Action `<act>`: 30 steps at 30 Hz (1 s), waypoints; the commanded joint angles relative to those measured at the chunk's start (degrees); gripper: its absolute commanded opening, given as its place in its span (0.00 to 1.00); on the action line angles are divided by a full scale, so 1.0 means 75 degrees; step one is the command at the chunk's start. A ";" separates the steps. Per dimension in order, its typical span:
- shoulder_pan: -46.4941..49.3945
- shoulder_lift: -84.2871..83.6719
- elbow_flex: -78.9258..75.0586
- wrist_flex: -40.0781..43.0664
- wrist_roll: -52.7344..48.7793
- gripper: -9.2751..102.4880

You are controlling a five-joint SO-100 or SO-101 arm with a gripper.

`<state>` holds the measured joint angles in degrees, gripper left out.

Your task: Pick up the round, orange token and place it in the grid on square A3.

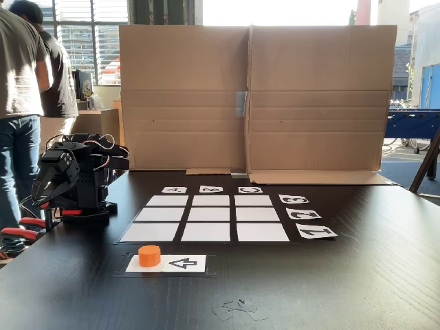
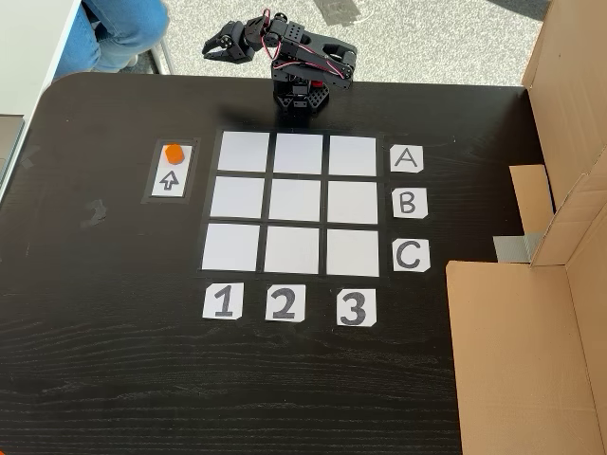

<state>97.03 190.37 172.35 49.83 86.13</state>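
Observation:
The orange token [image 1: 149, 255] [image 2: 173, 152] stands on a white card with a black arrow, just outside the grid [image 1: 206, 216] [image 2: 294, 202]. Square A3 [image 1: 167, 201] [image 2: 353, 154] is a bare white cell: far left in a fixed view, top right in the other, next to label A. The black arm is folded at the table's edge. Its gripper [image 1: 42, 189] [image 2: 214, 45] hangs beyond that edge, well away from the token and holding nothing. It is too dark and small to tell how the jaws stand.
A cardboard wall [image 1: 254, 96] [image 2: 531, 332] lines one side of the black table. Letter and number labels [image 2: 406, 159] edge the grid. Red clamps [image 1: 20, 228] sit by the arm's base. People [image 1: 27, 82] stand behind the arm. Small scraps [image 1: 237, 307] lie near the front.

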 commanded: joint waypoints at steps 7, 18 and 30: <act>0.0398 0.0035 0.0305 -0.1160 0.0082 0.08; 0.0258 0.0035 0.0316 -0.1219 0.0082 0.08; -0.0305 -0.1734 -0.1535 -0.0445 0.0082 0.08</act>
<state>96.33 182.29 167.61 44.38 86.48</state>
